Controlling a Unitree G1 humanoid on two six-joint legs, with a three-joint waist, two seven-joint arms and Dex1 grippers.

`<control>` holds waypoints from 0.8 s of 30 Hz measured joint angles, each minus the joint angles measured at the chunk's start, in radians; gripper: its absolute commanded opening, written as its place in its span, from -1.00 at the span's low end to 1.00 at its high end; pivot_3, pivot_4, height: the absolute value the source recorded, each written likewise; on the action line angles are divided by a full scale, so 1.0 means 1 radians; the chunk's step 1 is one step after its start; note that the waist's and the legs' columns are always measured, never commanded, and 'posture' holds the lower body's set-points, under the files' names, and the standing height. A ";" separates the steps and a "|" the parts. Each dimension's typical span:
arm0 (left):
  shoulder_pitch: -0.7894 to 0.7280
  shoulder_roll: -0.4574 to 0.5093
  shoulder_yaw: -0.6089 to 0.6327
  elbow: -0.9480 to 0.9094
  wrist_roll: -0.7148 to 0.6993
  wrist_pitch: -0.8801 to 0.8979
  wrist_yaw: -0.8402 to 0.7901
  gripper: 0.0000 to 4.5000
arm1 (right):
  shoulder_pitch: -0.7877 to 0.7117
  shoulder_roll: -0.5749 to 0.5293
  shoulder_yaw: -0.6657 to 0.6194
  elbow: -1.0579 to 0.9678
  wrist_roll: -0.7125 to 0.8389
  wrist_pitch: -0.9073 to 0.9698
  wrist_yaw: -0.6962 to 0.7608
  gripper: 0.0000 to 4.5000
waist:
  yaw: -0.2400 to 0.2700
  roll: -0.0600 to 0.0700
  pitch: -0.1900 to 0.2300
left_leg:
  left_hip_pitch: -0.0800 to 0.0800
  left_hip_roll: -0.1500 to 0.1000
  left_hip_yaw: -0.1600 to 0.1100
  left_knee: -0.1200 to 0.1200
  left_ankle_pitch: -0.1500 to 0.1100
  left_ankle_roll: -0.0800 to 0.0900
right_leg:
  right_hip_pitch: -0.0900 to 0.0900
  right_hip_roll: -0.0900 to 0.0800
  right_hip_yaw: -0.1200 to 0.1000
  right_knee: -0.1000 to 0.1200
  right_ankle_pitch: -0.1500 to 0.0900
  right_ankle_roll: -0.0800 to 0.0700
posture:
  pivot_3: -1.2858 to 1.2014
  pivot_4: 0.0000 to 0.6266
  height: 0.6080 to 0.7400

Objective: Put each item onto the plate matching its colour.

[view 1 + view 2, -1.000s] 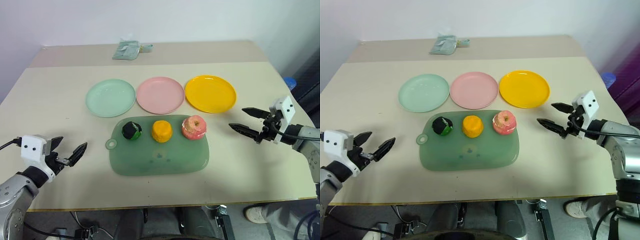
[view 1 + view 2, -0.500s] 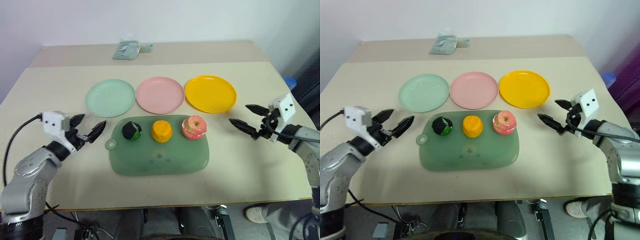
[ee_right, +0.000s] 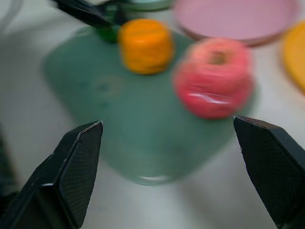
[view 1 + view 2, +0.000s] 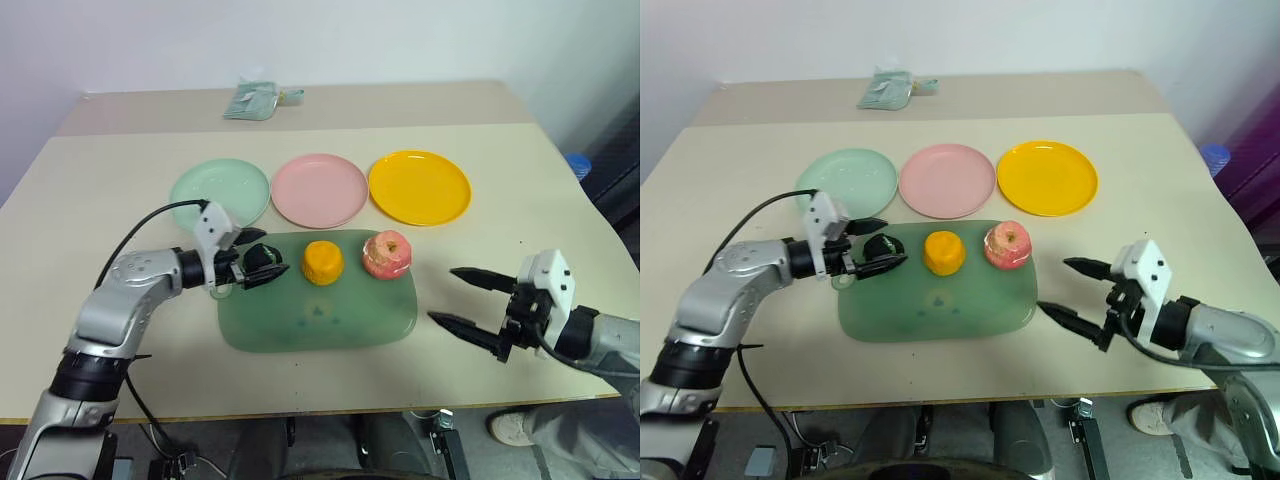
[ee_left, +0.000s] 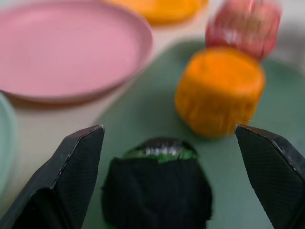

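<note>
The dark green and black ball (image 4: 258,256), the orange lump (image 4: 323,262) and the pink-red apple (image 4: 387,254) stand in a row on the far part of the green board (image 4: 320,315). Behind them lie the mint green plate (image 4: 220,195), the pink plate (image 4: 320,190) and the yellow-orange plate (image 4: 420,187), all bare. My left gripper (image 4: 270,252) is open, one finger on each side of the ball (image 5: 159,188), not closed on it. My right gripper (image 4: 440,294) is open and holds nothing, low over the table just right of the board, pointing at the apple (image 3: 214,78).
A small pale green packet (image 4: 252,100) lies at the table's far edge. The board's ring tab (image 4: 221,291) sticks out to the left under my left wrist. A black cable trails from the left arm. Bare tabletop lies on both sides of the board.
My left arm swung in from the front left until its open fingers straddle the green ball. My right arm drew back from beside the apple toward the front edge.
</note>
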 measured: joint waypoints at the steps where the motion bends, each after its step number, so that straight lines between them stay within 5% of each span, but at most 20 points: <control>1: -0.008 0.000 -0.016 0.018 0.023 -0.009 -0.003 1.00 | 0.002 0.004 0.009 -0.013 0.001 0.001 -0.007 0.97 | -0.001 0.000 0.000 | 0.000 0.000 0.000 0.000 0.000 0.000 | 0.000 0.000 0.000 0.000 0.000 0.000 | 0.03 -0.52 1.00; 4: -0.027 -0.004 -0.056 0.069 0.077 -0.029 -0.020 0.63 | -0.008 0.024 0.041 -0.035 0.001 0.001 -0.043 1.00 | -0.001 0.000 0.000 | 0.000 0.000 0.000 0.000 0.000 0.000 | 0.000 0.000 0.000 0.000 0.000 0.000 | 0.03 -0.52 1.00; 7: -0.036 -0.020 -0.055 0.092 0.089 -0.051 -0.028 -0.03 | -0.014 0.040 0.068 -0.037 -0.001 -0.003 -0.066 1.00 | 0.001 0.000 0.000 | 0.000 0.000 0.000 0.000 0.000 0.000 | 0.000 0.000 0.000 0.000 0.000 0.000 | 0.03 -0.52 1.00; 14: -0.044 -0.064 0.112 0.136 0.027 -0.053 0.050 -0.03 | -0.027 0.043 0.074 -0.001 -0.010 -0.055 -0.048 1.00 | 0.001 0.000 0.000 | 0.000 0.000 -0.001 0.001 0.000 0.000 | 0.000 -0.001 0.000 0.001 0.000 0.000 | 0.03 -0.52 1.00; 21: -0.283 -0.109 0.223 0.480 0.123 -0.055 0.364 -0.03 | -0.165 0.044 0.127 0.037 -0.009 -0.067 -0.050 1.00 | 0.002 -0.001 0.000 | -0.001 -0.001 -0.002 0.002 0.000 0.000 | 0.000 -0.001 -0.001 0.002 0.000 0.000 | 0.03 -0.52 1.00; 24: -0.335 -0.138 0.227 0.610 0.142 -0.056 0.404 0.40 | -0.232 0.053 0.173 0.062 -0.021 -0.065 -0.070 1.00 | 0.001 -0.002 0.000 | -0.002 -0.001 -0.001 0.002 0.000 0.000 | -0.001 -0.001 -0.001 0.002 0.000 0.001 | 0.03 -0.52 1.00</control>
